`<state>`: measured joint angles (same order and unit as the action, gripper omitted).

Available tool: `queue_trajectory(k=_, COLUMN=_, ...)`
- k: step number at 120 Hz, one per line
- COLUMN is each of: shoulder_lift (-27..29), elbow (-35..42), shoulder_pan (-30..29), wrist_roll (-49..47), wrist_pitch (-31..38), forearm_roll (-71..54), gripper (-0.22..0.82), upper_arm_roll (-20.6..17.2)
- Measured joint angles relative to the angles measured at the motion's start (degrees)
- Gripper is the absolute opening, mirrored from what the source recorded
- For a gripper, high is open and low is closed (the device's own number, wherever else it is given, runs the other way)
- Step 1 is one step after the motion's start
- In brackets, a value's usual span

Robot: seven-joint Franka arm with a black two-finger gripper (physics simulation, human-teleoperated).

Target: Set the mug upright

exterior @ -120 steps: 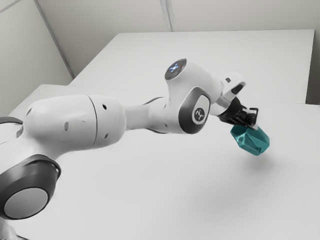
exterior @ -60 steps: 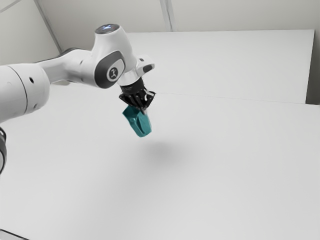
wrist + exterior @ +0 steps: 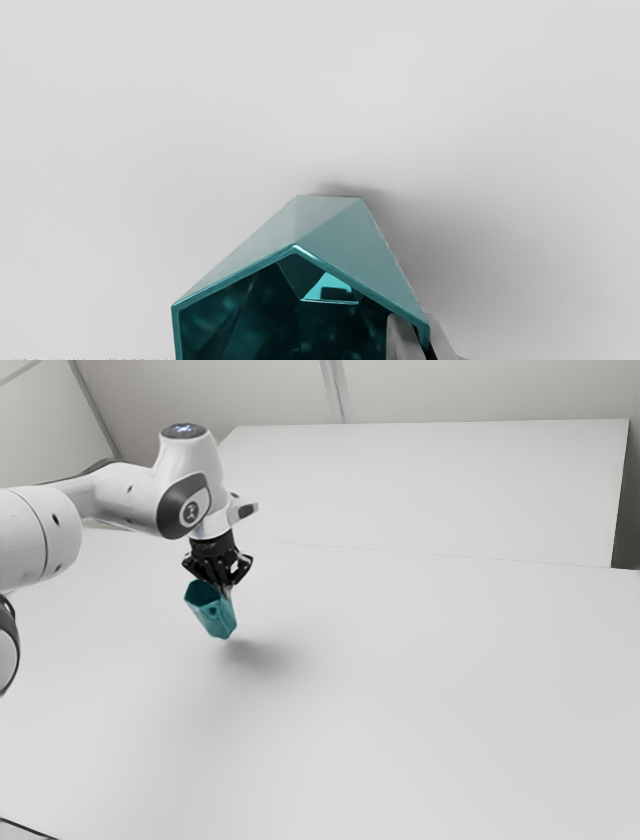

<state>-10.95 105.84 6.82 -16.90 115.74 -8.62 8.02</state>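
- The mug [image 3: 217, 619] hangs tilted beneath the hand [image 3: 213, 550], over the surface [image 3: 420, 700], its mouth angled up toward the exterior view's left.
- The fingers [image 3: 227, 591] pinch its wall at the rim, one inside, one outside.
- The hand points down.

The mug [image 3: 216, 618] is teal, darker inside, the hand [image 3: 226, 591] black, the table [image 3: 420, 690] pale grey.

Mug [image 3: 330, 225]: smooth, flat-faceted walls; rim and inside looked glossy
Pincer [image 3: 228, 591]: its pale fingertips [image 3: 401, 340] looked smooth and matt
Arm [image 3: 188, 458] above pincer: looked like smooth plastic, softly shiny
Tabletop [image 3: 400, 690] below pincer: was smooth, matt
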Motion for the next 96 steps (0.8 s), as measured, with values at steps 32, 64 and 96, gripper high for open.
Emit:
queue_trajectory(k=32, shoulder_lift=-3.2, elbow=0.0, shoulder_pan=-0.1, wrist_roll=-0.8, wrist_pitch=-0.1, forearm_roll=0.4, gripper=-0.18, upper_arm_roll=-0.1)
queue_trajectory(k=64, shoulder_lift=-4.4, elbow=0.1, shoulder_pan=0.0, wrist_roll=-1.5, wrist_pitch=-0.4, forearm_roll=0.8, gripper=-0.18, upper_arm_roll=0.0)
queue_trajectory(k=96, shoulder_lift=-4.7, elbow=0.0, shoulder_pan=0.0, wrist_roll=-1.8, wrist_pitch=-0.7, forearm_roll=1.3, gripper=0.07, upper_arm_roll=-0.1)
